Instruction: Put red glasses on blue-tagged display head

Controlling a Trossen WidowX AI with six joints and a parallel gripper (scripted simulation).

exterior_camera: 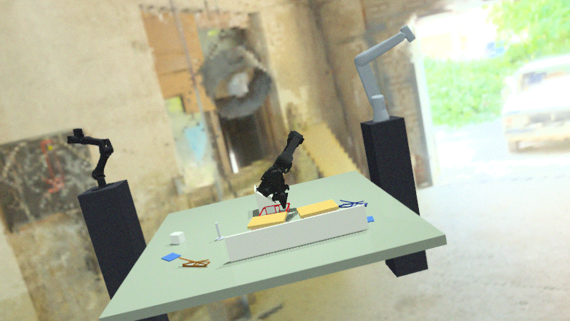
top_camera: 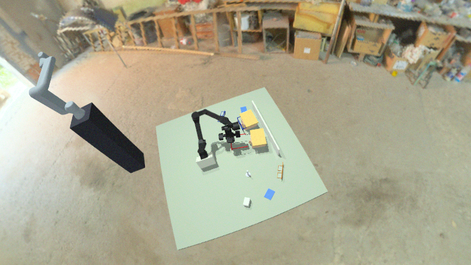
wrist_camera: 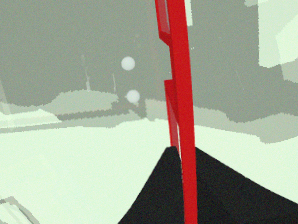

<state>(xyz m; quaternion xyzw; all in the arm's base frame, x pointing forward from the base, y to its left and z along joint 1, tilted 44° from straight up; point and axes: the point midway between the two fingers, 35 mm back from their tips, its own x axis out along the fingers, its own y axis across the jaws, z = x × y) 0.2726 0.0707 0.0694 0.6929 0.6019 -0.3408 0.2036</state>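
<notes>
The red glasses (top_camera: 239,147) (exterior_camera: 261,211) (wrist_camera: 183,75) are held by my gripper (top_camera: 231,141) (exterior_camera: 283,206) (wrist_camera: 179,155), which is shut on their front frame. They hang above the table, in front of the nearer-row head with a yellow top (top_camera: 258,136) (exterior_camera: 268,220). Their temples point toward that head; one tip looks close to it in the top view, but contact cannot be told. The other yellow-topped head (top_camera: 248,118) (exterior_camera: 317,208) stands beside it with dark blue glasses (top_camera: 239,122) at its face. Neither head's tag can be made out.
A white wall (top_camera: 265,127) (exterior_camera: 298,235) runs behind both heads. More blue glasses (top_camera: 222,115) lie beyond the arm. Blue squares (top_camera: 243,109) (top_camera: 269,194), orange glasses (top_camera: 282,170) (exterior_camera: 193,266), a white post (top_camera: 248,174) (exterior_camera: 218,231) and a white block (top_camera: 247,202) (exterior_camera: 177,238) are on the table.
</notes>
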